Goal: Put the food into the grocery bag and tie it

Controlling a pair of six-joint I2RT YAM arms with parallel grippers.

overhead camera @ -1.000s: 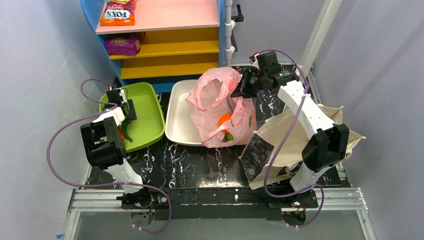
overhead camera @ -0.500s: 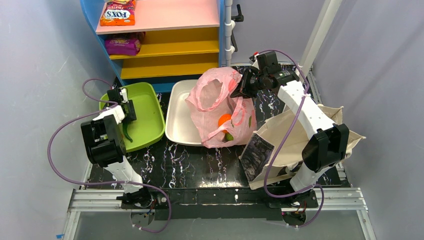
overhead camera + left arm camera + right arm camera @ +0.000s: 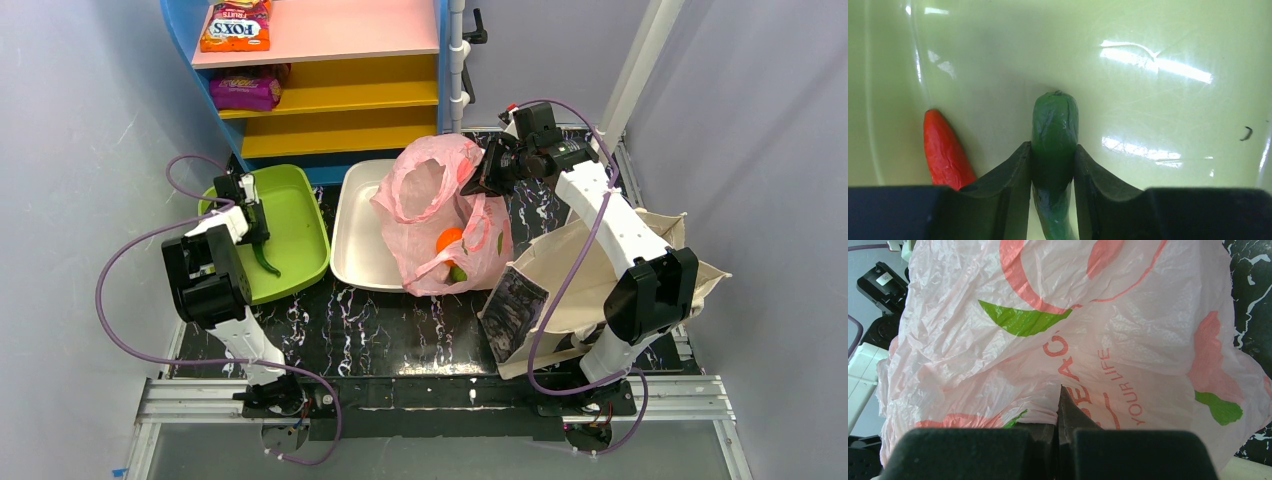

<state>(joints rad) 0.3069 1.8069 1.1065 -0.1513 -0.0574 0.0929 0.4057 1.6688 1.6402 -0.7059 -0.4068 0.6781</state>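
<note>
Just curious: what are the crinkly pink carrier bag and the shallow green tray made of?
Pink carrier bag: thin translucent plastic film, finely wrinkled, an orange fruit showing through. Green tray: probably hard glossy plastic, with sharp light reflections.

Two chillies (image 3: 1054, 120), two bags (image 3: 432, 195), two trays (image 3: 296, 225)

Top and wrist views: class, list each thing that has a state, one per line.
Left gripper: shut on green chilli.
Right gripper: shut on pink bag rim.
pink bag: untied, mouth open.
green chilli: gripped, within green tray.
Red chilli: loose in green tray.
Orange fruit: inside pink bag.
</note>
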